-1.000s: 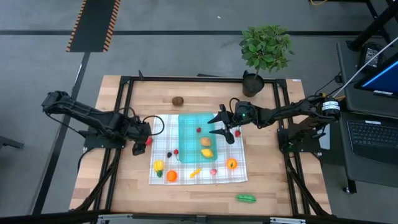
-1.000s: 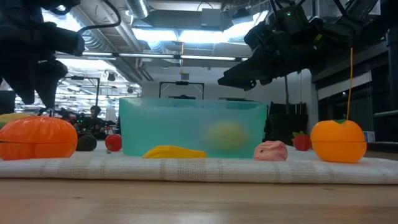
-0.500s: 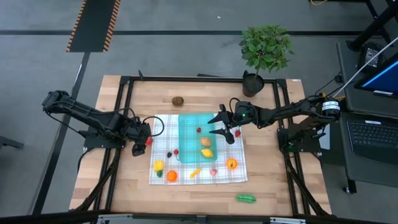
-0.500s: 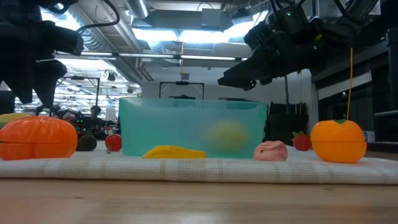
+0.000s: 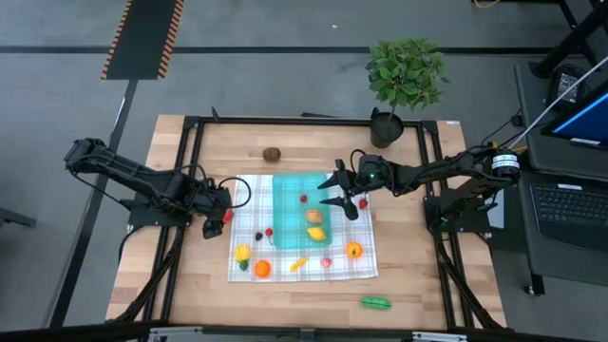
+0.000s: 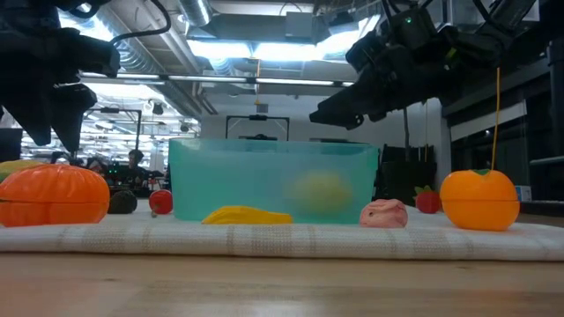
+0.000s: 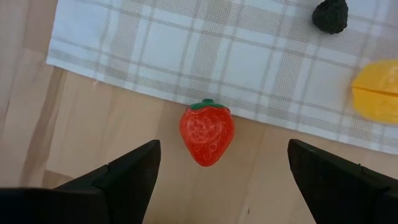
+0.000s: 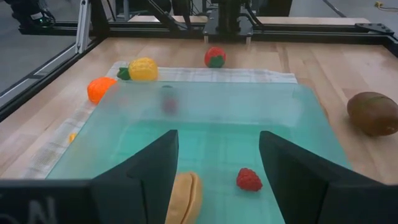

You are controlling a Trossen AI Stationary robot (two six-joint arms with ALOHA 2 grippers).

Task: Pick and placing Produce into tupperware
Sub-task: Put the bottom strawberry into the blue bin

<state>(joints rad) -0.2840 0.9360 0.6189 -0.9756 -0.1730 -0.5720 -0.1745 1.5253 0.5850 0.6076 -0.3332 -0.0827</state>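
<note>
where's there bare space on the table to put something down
Bare wood runs between the kiwi and the potted plant, and along the front edge left of the green pod. The checked cloth is crowded in front of the tupperware.

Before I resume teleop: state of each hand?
Left hand: open, empty, over the strawberry.
Right hand: open, empty, over the tupperware.

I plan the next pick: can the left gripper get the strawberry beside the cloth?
Probably yes. The left gripper hangs open right above the strawberry, which lies alone on the bare table beside the cloth's edge.
</note>
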